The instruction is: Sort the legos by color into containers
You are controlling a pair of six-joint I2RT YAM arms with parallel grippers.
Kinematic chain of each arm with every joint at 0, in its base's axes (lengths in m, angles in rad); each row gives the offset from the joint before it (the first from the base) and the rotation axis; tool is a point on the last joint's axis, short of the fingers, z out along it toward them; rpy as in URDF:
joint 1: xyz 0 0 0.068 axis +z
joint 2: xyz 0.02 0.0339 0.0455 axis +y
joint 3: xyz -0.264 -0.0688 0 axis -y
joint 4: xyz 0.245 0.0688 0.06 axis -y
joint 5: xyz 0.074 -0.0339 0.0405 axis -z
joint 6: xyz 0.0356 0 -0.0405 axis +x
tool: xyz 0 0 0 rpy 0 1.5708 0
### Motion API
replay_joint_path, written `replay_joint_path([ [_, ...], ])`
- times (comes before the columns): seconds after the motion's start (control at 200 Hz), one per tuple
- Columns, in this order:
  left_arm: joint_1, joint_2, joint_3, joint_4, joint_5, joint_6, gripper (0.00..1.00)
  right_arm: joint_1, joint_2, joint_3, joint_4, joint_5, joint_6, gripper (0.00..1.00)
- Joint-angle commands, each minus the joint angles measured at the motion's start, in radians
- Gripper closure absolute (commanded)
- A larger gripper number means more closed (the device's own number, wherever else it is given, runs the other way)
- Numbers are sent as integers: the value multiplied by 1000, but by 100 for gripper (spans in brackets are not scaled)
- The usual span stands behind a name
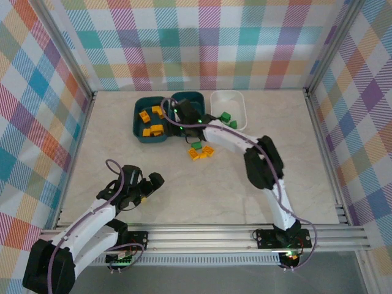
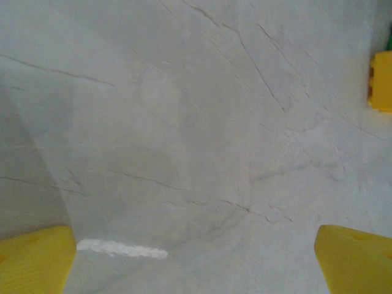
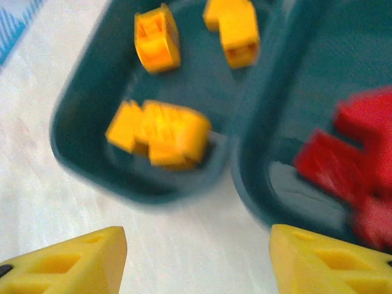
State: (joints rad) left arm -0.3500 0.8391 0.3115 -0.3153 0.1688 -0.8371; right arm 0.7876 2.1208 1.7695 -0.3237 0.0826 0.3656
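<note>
Two dark teal bins and one white bin stand in a row at the back. The left teal bin (image 1: 139,124) (image 3: 79,153) holds several yellow-orange legos (image 1: 151,129) (image 3: 162,131). The middle teal bin (image 1: 197,98) (image 3: 269,196) holds red legos (image 3: 343,159). The white bin (image 1: 237,101) holds green legos (image 1: 226,117). A green lego (image 1: 196,146) and yellow legos (image 1: 206,152) lie loose in front of the bins. My right gripper (image 1: 182,122) (image 3: 196,245) hovers open over the near rims of both teal bins, holding nothing. My left gripper (image 1: 149,185) (image 2: 196,257) is open and low over bare table.
A yellow lego (image 2: 383,79) shows at the right edge of the left wrist view. A white smear (image 2: 121,248) marks the table between the left fingers. Metal rails frame the table (image 1: 184,196), with checked cloth walls behind them. The right arm (image 1: 263,162) reaches across the middle.
</note>
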Motion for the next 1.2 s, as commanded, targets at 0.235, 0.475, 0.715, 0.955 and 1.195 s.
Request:
replay_joint_path([
  [0.235,-30,257,131,143,38,21,0,21,-232,-467,83,90,-150,38],
  [0.475,-58,430,160,261,98,-25,3,29,-114,-406,68,182,-197,36],
  [0.715,-67,209,128,114,-27,14,0,39,-25,-345,65,174,-197,40],
  [0.955,-67,192,106,106,-17,15,0,93,3,-337,56,214,-181,57],
  [1.195,-48,146,131,51,-51,48,0,122,-160,-444,106,223,-129,68],
])
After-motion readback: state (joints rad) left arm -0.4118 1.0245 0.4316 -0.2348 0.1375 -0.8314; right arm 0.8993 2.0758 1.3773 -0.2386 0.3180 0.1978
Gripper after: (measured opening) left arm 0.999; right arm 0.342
